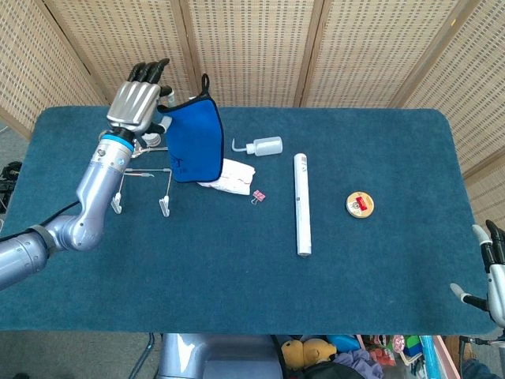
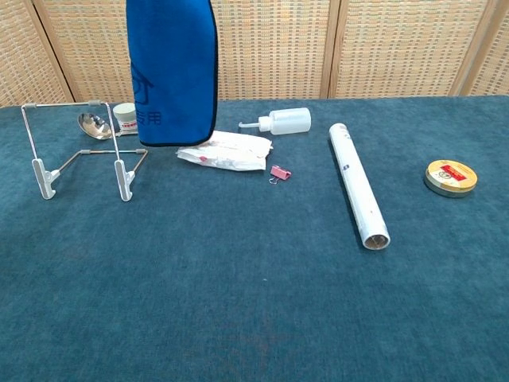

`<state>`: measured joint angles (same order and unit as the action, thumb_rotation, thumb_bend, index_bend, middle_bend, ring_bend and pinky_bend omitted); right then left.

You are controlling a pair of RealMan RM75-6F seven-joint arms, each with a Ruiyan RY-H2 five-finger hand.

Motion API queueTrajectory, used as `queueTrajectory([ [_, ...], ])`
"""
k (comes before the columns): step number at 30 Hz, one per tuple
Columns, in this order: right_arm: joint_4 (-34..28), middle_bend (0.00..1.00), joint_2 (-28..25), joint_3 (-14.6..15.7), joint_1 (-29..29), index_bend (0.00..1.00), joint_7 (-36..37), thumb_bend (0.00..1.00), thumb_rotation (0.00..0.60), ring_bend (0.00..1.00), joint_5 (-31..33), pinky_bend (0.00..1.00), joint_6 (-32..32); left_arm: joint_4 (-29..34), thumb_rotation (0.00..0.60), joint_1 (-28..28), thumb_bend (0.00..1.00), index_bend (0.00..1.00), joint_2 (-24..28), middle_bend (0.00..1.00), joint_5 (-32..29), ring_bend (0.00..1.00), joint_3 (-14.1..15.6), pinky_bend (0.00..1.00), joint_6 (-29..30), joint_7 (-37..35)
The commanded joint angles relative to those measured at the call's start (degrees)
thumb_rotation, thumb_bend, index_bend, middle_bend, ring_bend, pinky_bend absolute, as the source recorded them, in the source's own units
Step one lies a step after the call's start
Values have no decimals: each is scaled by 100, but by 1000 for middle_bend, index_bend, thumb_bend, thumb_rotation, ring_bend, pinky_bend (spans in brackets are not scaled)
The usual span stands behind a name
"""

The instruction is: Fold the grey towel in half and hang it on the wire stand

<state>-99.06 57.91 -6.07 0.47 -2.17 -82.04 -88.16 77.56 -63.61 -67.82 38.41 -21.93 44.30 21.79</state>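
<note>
The towel (image 1: pixel 193 140) is blue with a dark hem, folded lengthwise, and hangs free in the air from one top corner. My left hand (image 1: pixel 139 98) holds that corner, raised high over the table's far left. In the chest view the towel (image 2: pixel 172 70) runs off the top of the frame and the hand is out of sight. The wire stand (image 1: pixel 136 173) sits on the table below and a little nearer than the towel; in the chest view the stand (image 2: pixel 118 171) is left of the towel's lower edge, apart from it. My right hand (image 1: pixel 491 278) stays at the table's right front edge, fingers apart, holding nothing.
A white packet (image 2: pixel 224 153) and a pink binder clip (image 2: pixel 279 172) lie to the right of where the towel hangs. A squeeze bottle (image 2: pixel 282 121), a white tube (image 2: pixel 358 185) and a round tin (image 2: pixel 451 177) lie to the right. A spoon (image 2: pixel 94 124) and a small jar (image 2: pixel 124 116) sit behind the stand.
</note>
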Motion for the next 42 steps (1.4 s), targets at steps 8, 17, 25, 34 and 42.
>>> queueTrajectory([
  [8, -19, 0, 24, 33, 21, 0, -66, 0, 600, 0, -40, 0, 34, 13, 600, 673, 574, 847, 731, 0, 831, 0, 99, 0, -364, -1089],
  [17, -69, 0, 14, 102, -11, 0, -71, 0, 600, 0, -212, 0, -44, -1, 600, 1429, 576, 847, 1160, 0, 1728, 0, 281, 0, -309, -2285],
  [25, -119, 0, 17, 153, -48, 0, -102, 0, 600, 0, -377, 0, -153, 32, 600, 1886, 575, 848, 1284, 0, 2555, 0, 383, 0, -81, -3297],
  [34, -149, 0, -1, 211, -98, 0, -73, 0, 600, 0, -537, 0, -257, 222, 600, 2367, 575, 847, 1478, 0, 3580, 0, 685, 0, 498, -4078],
  [42, -166, 0, -21, 265, -140, 0, -50, 0, 600, 0, -682, 0, -340, 250, 600, 2740, 575, 847, 1551, 0, 4188, 0, 1035, 0, 933, -4561],
])
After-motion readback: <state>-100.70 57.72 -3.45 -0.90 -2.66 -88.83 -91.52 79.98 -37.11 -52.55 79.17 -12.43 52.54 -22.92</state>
